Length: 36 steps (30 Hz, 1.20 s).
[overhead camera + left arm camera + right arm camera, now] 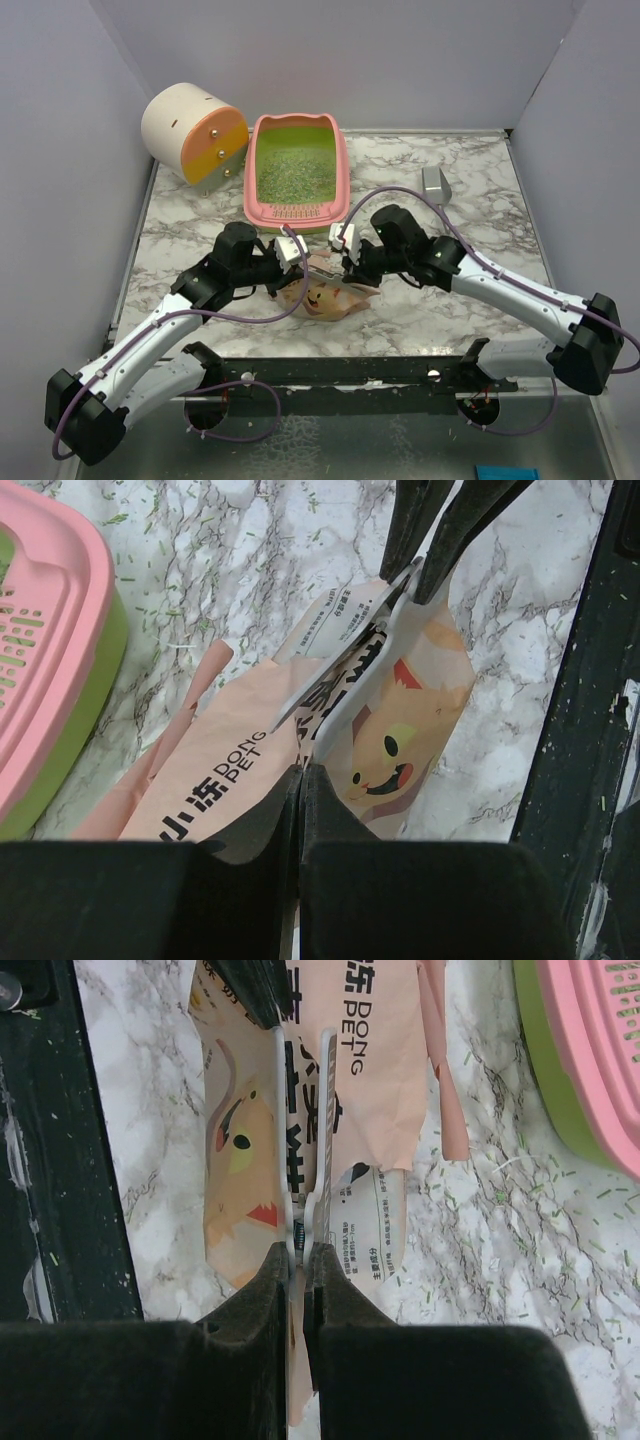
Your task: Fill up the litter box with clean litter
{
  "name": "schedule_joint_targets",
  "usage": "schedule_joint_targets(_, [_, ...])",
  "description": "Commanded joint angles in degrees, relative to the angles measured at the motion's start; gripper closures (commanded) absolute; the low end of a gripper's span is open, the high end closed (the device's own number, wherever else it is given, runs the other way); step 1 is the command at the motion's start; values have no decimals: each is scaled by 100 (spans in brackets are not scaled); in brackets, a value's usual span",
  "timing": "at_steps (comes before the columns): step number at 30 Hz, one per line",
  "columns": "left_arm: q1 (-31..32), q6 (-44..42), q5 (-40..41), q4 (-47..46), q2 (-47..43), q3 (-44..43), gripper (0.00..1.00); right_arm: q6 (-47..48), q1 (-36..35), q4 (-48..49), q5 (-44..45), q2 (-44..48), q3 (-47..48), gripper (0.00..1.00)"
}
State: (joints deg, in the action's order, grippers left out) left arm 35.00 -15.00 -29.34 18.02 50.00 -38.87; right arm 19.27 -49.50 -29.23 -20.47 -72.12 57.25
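Observation:
The pink litter box (297, 207) stands at the back of the table, lime-green inside, with greenish-grey clean litter (295, 170) spread over its floor. In front of it a tan cartoon-printed pouch (330, 298) is between both grippers. My left gripper (300, 770) is shut on one end of the pouch's (225, 775) upper edge. My right gripper (298, 1250) is shut on the end of a long grey-white clip-like tool over the pouch (375, 1070). In the top view the left gripper (304, 268) and right gripper (340, 264) face each other closely. A torn strip hangs off the pouch.
A cream-and-orange cylinder (195, 132) lies at the back left beside the box. A grey metal scoop (436, 183) rests at the back right. Loose green granules (500, 1195) are scattered on the marble by the box's (590, 1050) side. A black rail (360, 372) runs along the near edge.

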Motion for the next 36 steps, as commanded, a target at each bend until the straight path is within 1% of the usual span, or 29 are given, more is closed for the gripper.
schedule_joint_targets(1, [33, 22, -318, -484, -48, -212, 100, -65, -52, -480, 424, 108, 105, 99])
schedule_joint_targets(5, [33, 7, -354, -484, -13, -226, 100, -76, -60, -758, 629, 57, 392, 99])
schedule_joint_targets(8, [33, 7, -384, -490, 31, -241, 100, -74, -59, -975, 574, -33, 721, 99])
schedule_joint_targets(13, [33, -26, -428, -487, 46, -285, 100, -92, -78, -1376, 591, -459, 1071, 99])
schedule_joint_targets(22, [33, -74, -478, -423, 25, -439, 100, -147, -131, -1189, 464, -749, 854, 99])
schedule_joint_targets(27, [33, -58, -529, -431, 37, -503, 100, -340, -138, -1047, 657, -839, 866, 99])
schedule_joint_targets(28, [33, -45, -514, -437, 44, -509, 100, -348, -133, -1041, 663, -852, 878, 94])
schedule_joint_targets(29, [33, -22, -493, -457, 42, -508, 100, -404, -136, -1041, 726, -860, 902, 82])
schedule_joint_targets(30, [33, 9, -444, -484, 35, -504, 97, -480, -139, -1033, 811, -858, 940, 70])
schedule_joint_targets(33, [33, 244, -161, -595, -30, -453, 85, -655, -139, -934, 921, -686, 958, 49])
schedule_joint_targets(34, [33, 361, 39, -660, -64, -432, 78, -691, -137, -864, 933, -571, 924, 45])
schedule_joint_targets(36, [37, 641, 488, -826, -115, -393, 67, -952, -131, -600, 1154, -291, 831, 41])
